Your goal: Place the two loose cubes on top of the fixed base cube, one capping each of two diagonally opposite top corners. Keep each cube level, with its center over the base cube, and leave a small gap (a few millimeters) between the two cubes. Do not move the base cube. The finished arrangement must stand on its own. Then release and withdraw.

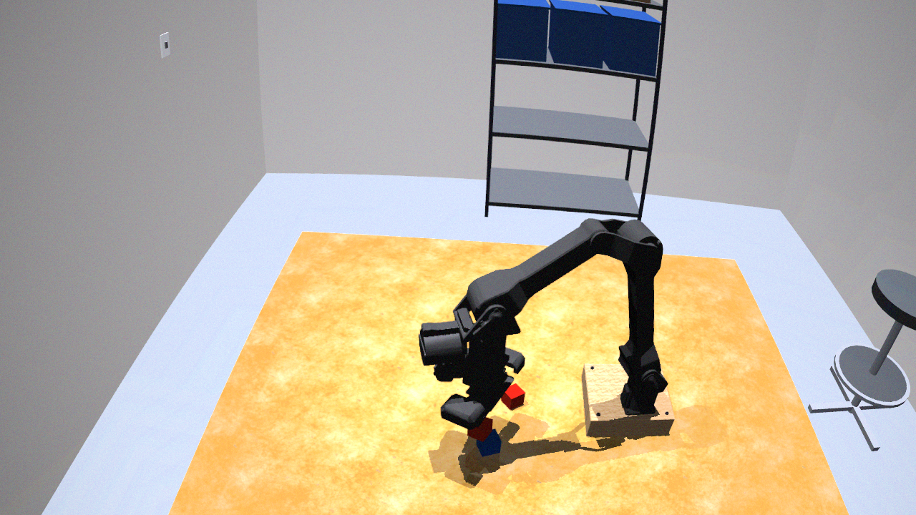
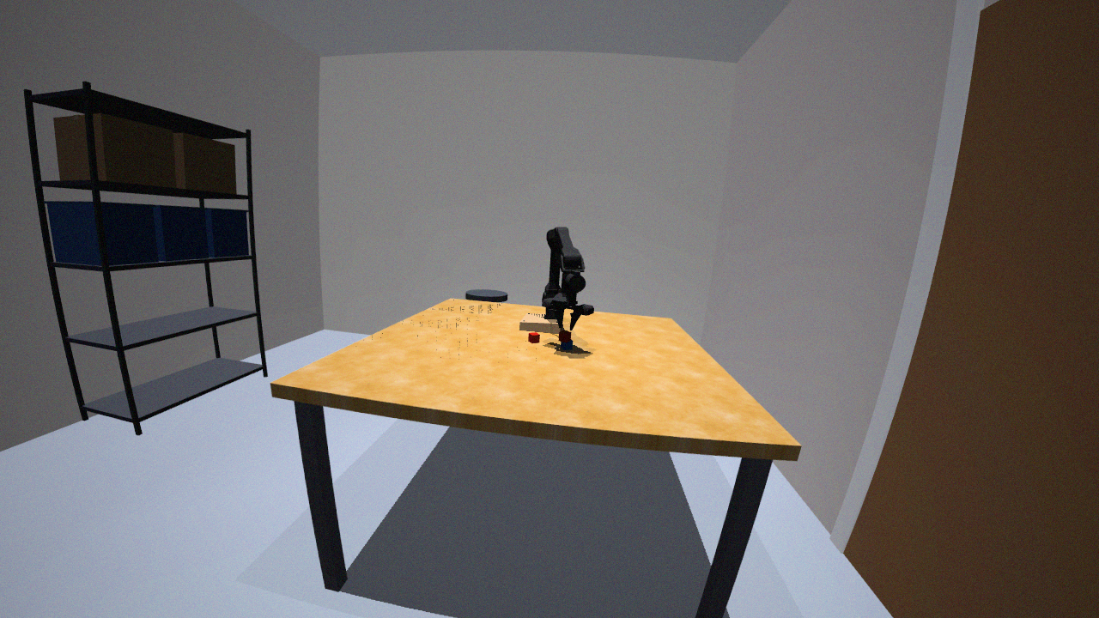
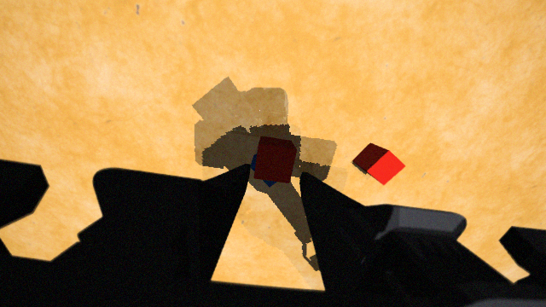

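Observation:
The blue base cube (image 1: 488, 444) (image 2: 566, 345) (image 3: 270, 183) stands on the table, mostly hidden from above in the wrist view. A dark-looking red cube (image 1: 480, 429) (image 2: 564, 336) (image 3: 275, 161) rests on it, offset, with blue corners showing past its left and lower edges in the wrist view. My gripper (image 3: 275, 173) is open around this red cube, with a narrow gap at each side between fingertip and cube. The second red cube (image 1: 512, 396) (image 2: 533, 338) (image 3: 386, 167) lies on the table, to the right of the fingers in the wrist view.
The arm's wooden mounting block (image 1: 602, 383) (image 2: 530, 326) stands behind the cubes in the exterior view. The second red cube is beside the base, towards that block. A shelf rack (image 1: 567, 137) (image 2: 107, 307) and a stool (image 1: 890, 345) stand away from the table (image 1: 307, 384) (image 2: 499, 391).

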You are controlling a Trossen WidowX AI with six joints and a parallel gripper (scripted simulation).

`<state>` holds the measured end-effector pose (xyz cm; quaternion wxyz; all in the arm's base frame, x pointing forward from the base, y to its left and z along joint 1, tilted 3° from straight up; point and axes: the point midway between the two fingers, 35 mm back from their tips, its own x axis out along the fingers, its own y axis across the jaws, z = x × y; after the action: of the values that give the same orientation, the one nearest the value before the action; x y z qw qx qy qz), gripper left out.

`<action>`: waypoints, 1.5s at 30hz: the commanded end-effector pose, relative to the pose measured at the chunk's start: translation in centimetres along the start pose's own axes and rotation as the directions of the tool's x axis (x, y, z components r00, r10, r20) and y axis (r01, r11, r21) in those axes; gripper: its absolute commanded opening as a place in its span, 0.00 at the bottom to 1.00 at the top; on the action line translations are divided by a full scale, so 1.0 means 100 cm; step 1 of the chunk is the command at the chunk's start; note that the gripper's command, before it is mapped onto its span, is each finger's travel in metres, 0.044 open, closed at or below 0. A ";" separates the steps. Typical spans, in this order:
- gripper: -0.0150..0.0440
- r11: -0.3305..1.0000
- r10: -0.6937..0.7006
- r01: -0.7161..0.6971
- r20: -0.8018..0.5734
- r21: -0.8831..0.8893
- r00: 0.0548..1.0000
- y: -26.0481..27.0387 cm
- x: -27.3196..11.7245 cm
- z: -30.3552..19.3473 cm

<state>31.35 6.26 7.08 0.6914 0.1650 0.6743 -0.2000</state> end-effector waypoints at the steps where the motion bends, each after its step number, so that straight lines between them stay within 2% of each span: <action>1: 0.60 1.000 0.009 -0.009 0.009 0.004 1.000 0.001 -0.007 0.001; 7: 0.60 1.000 0.009 -0.009 0.009 0.004 1.000 0.001 -0.007 0.001; 9: 0.69 1.000 0.004 -0.004 0.004 0.021 1.000 -0.006 -0.006 0.002; 23: 0.70 0.893 -0.001 -0.003 0.010 0.451 1.000 -0.130 -0.045 0.003; 28: 0.70 0.883 -0.002 -0.003 0.010 0.469 1.000 -0.135 -0.046 0.002; 31: 0.70 0.883 -0.002 -0.003 0.010 0.469 1.000 -0.135 -0.035 0.003; 37: 0.70 0.883 -0.002 -0.003 0.010 0.469 1.000 -0.135 0.011 0.003; 45: 0.70 0.883 -0.002 -0.003 0.010 0.469 1.000 -0.136 0.025 0.002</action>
<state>24.91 -5.64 6.16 0.6366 0.3288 0.5991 -0.3574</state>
